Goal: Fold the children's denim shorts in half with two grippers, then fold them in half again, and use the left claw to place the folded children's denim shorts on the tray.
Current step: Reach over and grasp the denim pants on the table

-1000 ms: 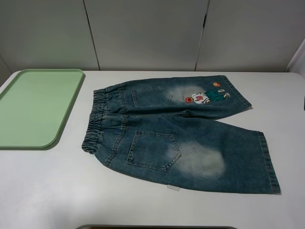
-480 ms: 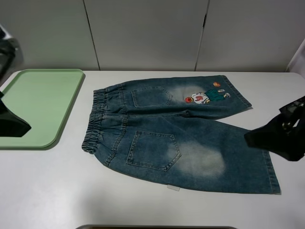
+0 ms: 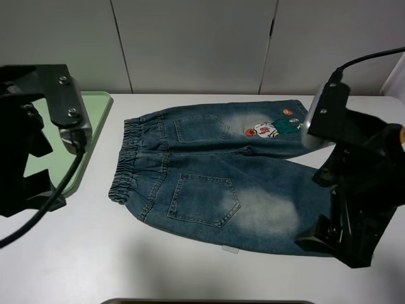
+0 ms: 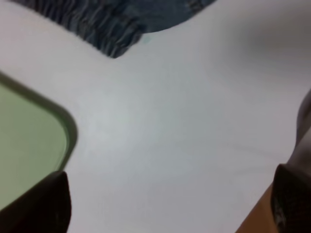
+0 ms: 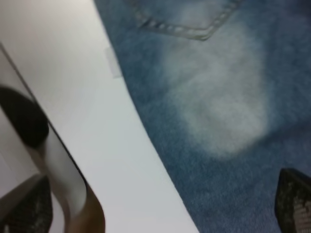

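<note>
Your shorts (image 3: 228, 174) lie flat and unfolded on the white tabletop (image 3: 190, 272), back side up. The gathered waistband (image 3: 126, 161) points toward the tray (image 3: 100, 102) and both legs run off to the right in the high view. Two patch pockets show, the nearer pocket (image 3: 202, 199) just beside a bleached patch (image 3: 262, 212), and the cartoon figure (image 3: 272, 126) sits on the far leg near its hem. The green tray rests at the left end of the tabletop, close to the waistband but apart from it, and nothing lies on the part you can see. Your left hand (image 4: 167, 204) is spread wide with nothing between its fingers. Its wrist view shows bare tabletop below it, with the tray's rounded near corner on one side and the near end of the waistband beyond. Your right hand (image 5: 160, 204) is also spread wide and holds nothing. It hangs over the near leg by the leg's front edge, where a small pale tag (image 5: 114, 63) pokes out from the cloth. Neither hand touches the surface below.
</note>
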Controlling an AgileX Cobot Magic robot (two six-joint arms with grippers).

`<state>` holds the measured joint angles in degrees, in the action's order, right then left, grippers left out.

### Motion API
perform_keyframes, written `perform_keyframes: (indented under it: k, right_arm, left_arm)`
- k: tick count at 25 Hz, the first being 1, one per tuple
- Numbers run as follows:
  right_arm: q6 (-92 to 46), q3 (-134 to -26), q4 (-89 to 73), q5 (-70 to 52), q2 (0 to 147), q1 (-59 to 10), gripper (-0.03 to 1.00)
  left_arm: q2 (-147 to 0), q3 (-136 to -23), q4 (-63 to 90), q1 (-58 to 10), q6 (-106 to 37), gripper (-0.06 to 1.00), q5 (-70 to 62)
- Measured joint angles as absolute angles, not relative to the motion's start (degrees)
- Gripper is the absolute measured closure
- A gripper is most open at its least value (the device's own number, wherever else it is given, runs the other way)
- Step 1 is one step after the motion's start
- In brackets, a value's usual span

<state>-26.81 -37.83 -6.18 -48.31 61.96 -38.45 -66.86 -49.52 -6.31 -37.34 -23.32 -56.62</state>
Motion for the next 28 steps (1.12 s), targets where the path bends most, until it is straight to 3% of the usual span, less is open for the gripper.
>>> perform_keyframes:
  k: [6,18,23,28]
  right_arm:
    - [-27.5,-37.9,0.0,-48.2,69.0,-42.7,0.27]
    - [-28.6,-38.1,7.5,-45.4,74.9,-42.8,0.27]
    - [-28.9,-37.8,9.7,-45.8,74.9,-42.8,0.27]
    - [-28.9,-33.3,10.9,-45.4,74.9,-42.8,0.27]
  left_arm:
    - [-73.5,-49.5,-5.1,-38.2,-25.6,0.13,-56.3]
    - [-82.8,-49.6,-5.1,-38.2,-35.0,0.13,-54.8]
    - [-84.2,-49.6,-5.6,-38.2,-41.0,0.13,-48.3]
    - [-86.1,-49.6,-7.5,-38.2,-42.7,0.13,-46.2]
